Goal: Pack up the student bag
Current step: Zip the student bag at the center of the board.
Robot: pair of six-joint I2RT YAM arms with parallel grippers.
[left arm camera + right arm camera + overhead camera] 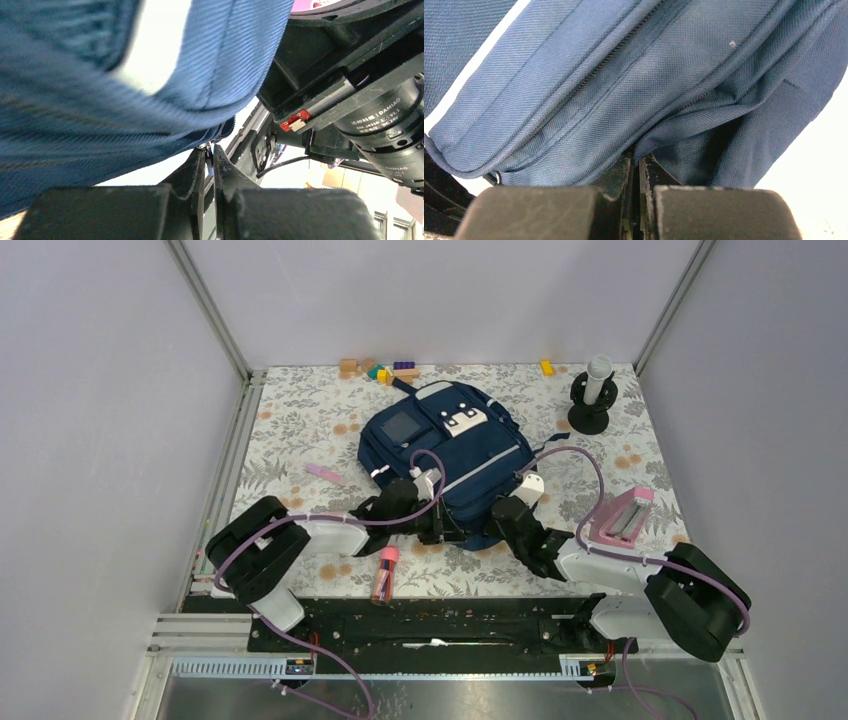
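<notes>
The student bag [445,455], a navy-blue backpack with white patches and a light stripe, lies flat in the middle of the flowered table. Both grippers meet at its near edge. My left gripper [442,525] is shut, and in the left wrist view a small metal zipper pull [209,156] sits pinched between its fingertips, right under the bag's zipper seam [220,131]. My right gripper [500,517] is shut on a fold of the bag's blue fabric [674,120], with the jaws pressed together [636,161]. The bag's inside is hidden.
A pink stapler-like case [625,517] lies right of the bag. A pink tube [385,573] lies near the front rail and a pink stick [323,473] to the left. Coloured blocks [385,370] and a black stand with a grey cylinder [594,395] stand at the back.
</notes>
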